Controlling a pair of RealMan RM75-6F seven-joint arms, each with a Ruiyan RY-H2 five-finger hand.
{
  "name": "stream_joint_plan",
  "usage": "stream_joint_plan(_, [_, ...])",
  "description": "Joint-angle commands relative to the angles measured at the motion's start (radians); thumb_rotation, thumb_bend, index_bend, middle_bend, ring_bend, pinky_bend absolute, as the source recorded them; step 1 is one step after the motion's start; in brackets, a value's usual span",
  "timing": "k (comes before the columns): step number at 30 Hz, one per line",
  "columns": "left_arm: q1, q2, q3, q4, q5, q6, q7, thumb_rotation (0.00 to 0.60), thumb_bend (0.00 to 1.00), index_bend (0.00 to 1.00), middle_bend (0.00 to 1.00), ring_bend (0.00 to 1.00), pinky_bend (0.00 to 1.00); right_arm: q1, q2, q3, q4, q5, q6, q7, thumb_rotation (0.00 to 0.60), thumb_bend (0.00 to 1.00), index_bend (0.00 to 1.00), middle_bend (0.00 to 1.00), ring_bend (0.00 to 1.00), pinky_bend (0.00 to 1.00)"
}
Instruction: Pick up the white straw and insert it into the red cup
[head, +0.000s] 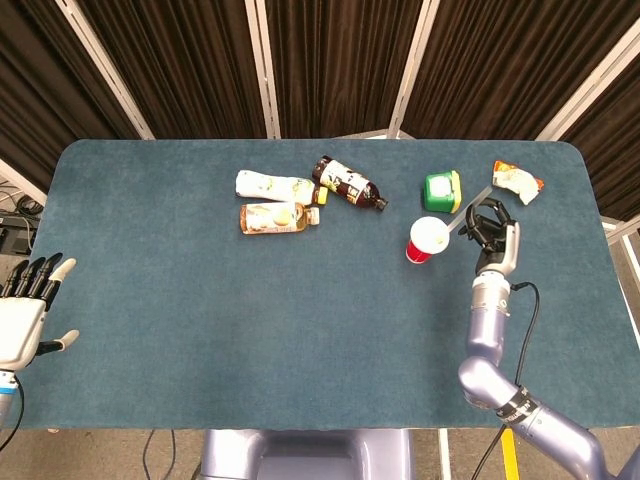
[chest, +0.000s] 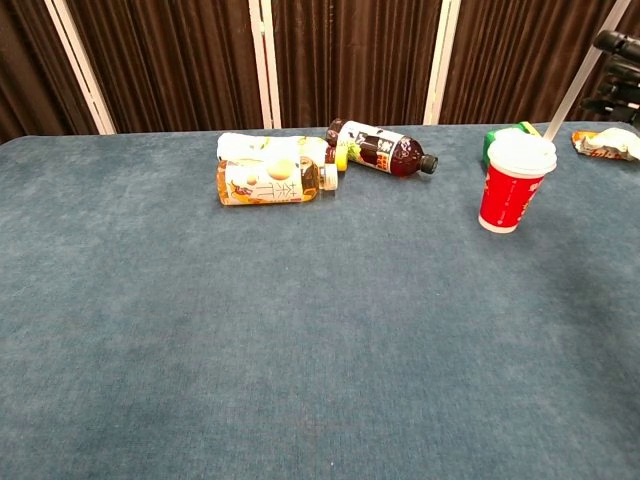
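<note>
The red cup (head: 424, 244) (chest: 511, 192) with a white lid stands upright at the table's right side. The white straw (head: 464, 212) (chest: 573, 89) has its lower end in the lid and leans up toward the far right. My right hand (head: 489, 224) (chest: 613, 71) is just right of the cup, its fingertips curled close beside the straw's upper part, not yet holding it. In the chest view only its dark fingers show at the right edge. My left hand (head: 27, 305) hangs open beside the table's left edge, holding nothing.
A green box (head: 442, 190) lies right behind the cup and a snack packet (head: 517, 181) at the far right. Three bottles (head: 347, 183) (head: 276, 216) lie at the back centre.
</note>
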Motion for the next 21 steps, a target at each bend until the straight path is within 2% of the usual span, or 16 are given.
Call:
stream_joint_plan(1, [0.000,0.000,0.000,0.000,0.000,0.000,0.000,0.600,0.05,0.00,0.00,0.00,0.00,0.000,-0.004,-0.003,0.005,-0.004,-0.003,0.000,0.600,0.40,0.60,1.00,0.82,0.63])
stream_joint_plan(7, [0.000,0.000,0.000,0.000,0.000,0.000,0.000,0.600,0.05,0.00,0.00,0.00,0.00,-0.005,-0.012,-0.010,0.014,-0.009,-0.013,0.008,0.600,0.38,0.60,1.00,0.82,0.63])
stream_joint_plan(12, [0.000,0.001,0.000,0.000,0.000,0.000,-0.001,0.600,0.05,0.00,0.00,0.00,0.00,-0.015,-0.019,-0.029,0.020,-0.037,-0.023,0.023,0.600,0.23,0.60,1.00,0.82,0.61])
stream_joint_plan(14, [0.000,0.000,0.000,0.000,0.000,0.000,-0.001,0.600,0.05,0.00,0.00,0.00,0.00,-0.019,-0.020,-0.033,0.021,-0.043,-0.031,0.034,0.600,0.20,0.59,1.00,0.82,0.61])
stream_joint_plan(21, [0.000,0.001,0.000,0.000,0.000,0.000,-0.001,0.600,0.05,0.00,0.00,0.00,0.00,-0.028,-0.022,-0.047,0.030,-0.054,-0.056,0.050,0.600,0.18,0.51,1.00,0.82,0.61])
